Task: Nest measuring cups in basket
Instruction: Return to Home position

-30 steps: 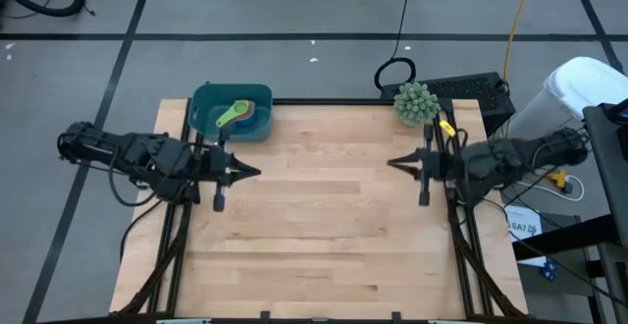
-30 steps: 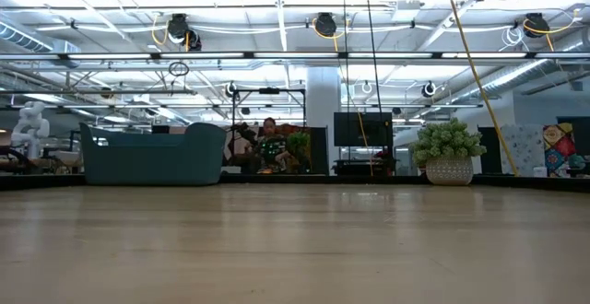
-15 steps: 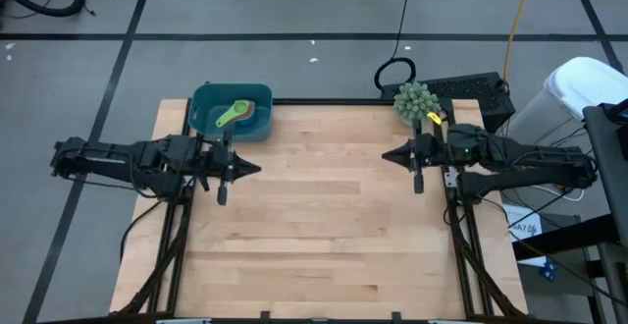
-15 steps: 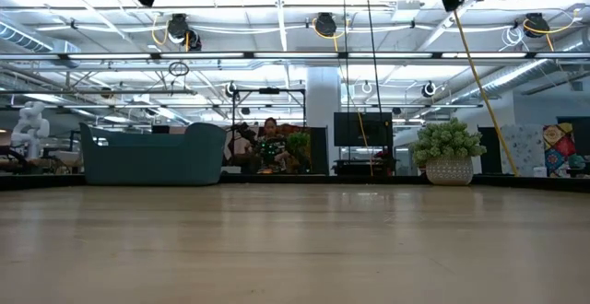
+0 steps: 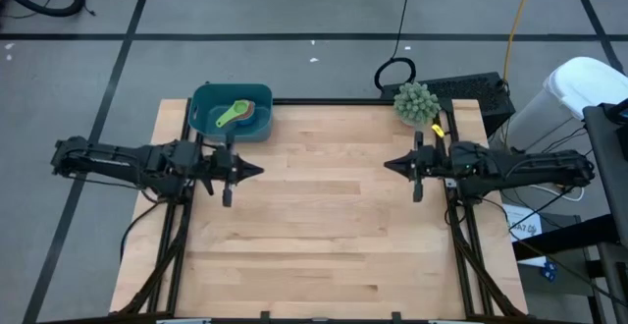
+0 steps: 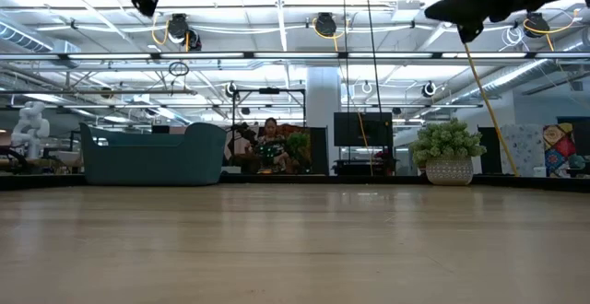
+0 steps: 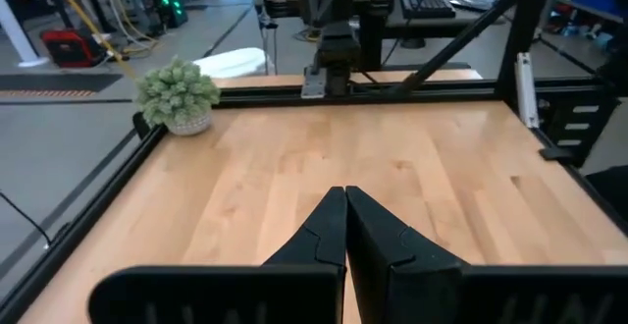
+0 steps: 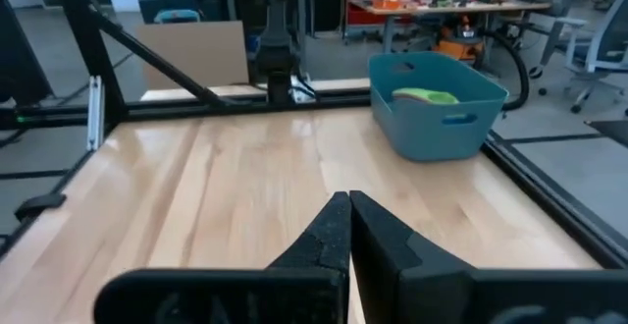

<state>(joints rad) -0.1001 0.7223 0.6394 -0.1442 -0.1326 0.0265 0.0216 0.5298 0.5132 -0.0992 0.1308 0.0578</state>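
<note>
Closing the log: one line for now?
measuring cups: in basket; left gripper: above table, fingers shut; right gripper: above table, fingers shut

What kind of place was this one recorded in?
Probably a robotics lab in an open industrial hall: exposed ceiling pipes, a cluttered workbench beyond the wooden table, and a tape-lined grey floor.

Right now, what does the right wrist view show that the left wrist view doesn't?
Only the right wrist view: the teal basket near the table's edge, a green measuring cup showing inside it, and the right hand, shut. Only the left wrist view: the potted ball plant and the left hand, shut. Both: the wooden table.
</note>
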